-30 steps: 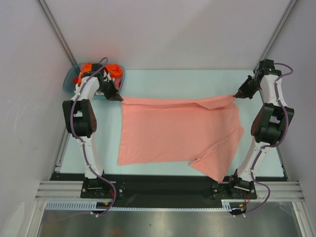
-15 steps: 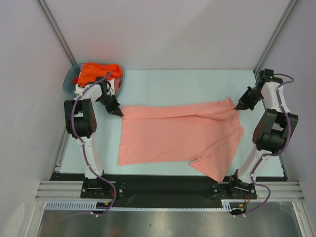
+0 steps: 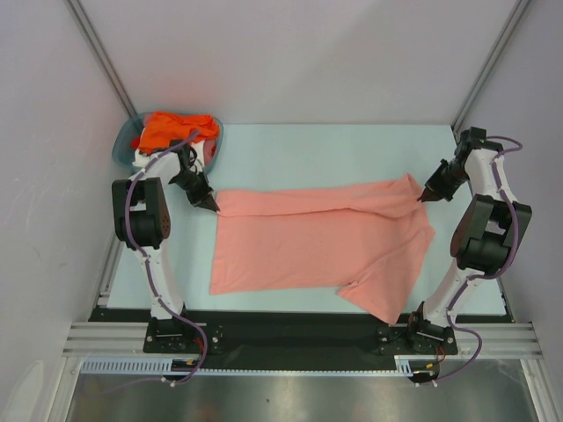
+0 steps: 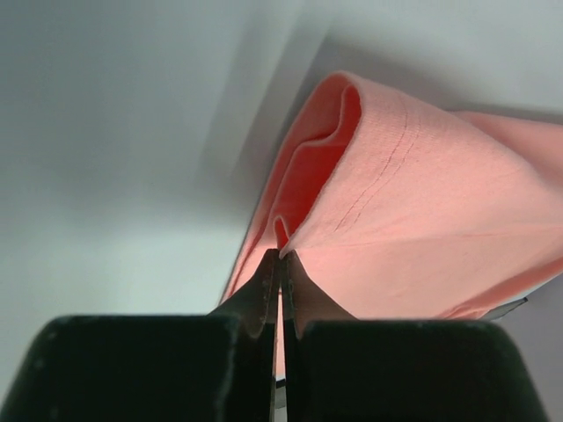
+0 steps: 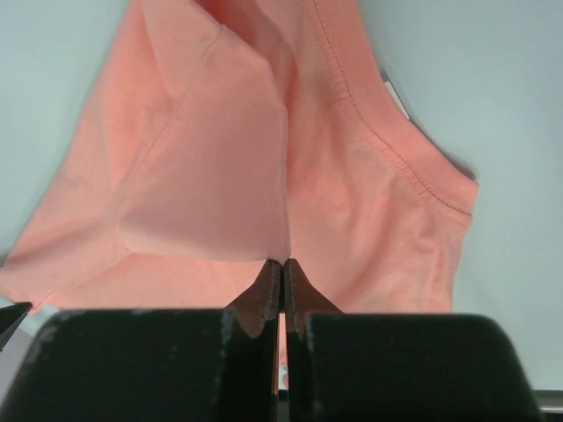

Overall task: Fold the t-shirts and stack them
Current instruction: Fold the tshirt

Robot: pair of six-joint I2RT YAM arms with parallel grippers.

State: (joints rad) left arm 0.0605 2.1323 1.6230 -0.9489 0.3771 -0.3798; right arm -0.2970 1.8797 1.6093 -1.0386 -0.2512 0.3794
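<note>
Both of my hands are clamped on the salmon-pink t-shirt (image 3: 317,242): my left hand (image 3: 209,204) pinches its far left corner and my right hand (image 3: 424,195) its far right one, each with the jaws closed tight on a thin fold of cloth. I judge this to be an early fold of the first shirt, with the far edge drawn taut between the two grips and nothing stacked yet. The next move, as I see it, calls for laying both corners down about here and letting go. That way the far edge lands on the shirt well short of the near one without dragging the cloth beneath it. The shirt lies spread across the middle of the pale worktop (image 3: 308,145), mostly flat, with a sleeve jutting out at the near right corner and a doubled strip along the far edge. Close up, a stitched seam shows. The orange t-shirt (image 3: 171,129) sits bunched in the teal basket (image 3: 123,145) at the far left.
</note>
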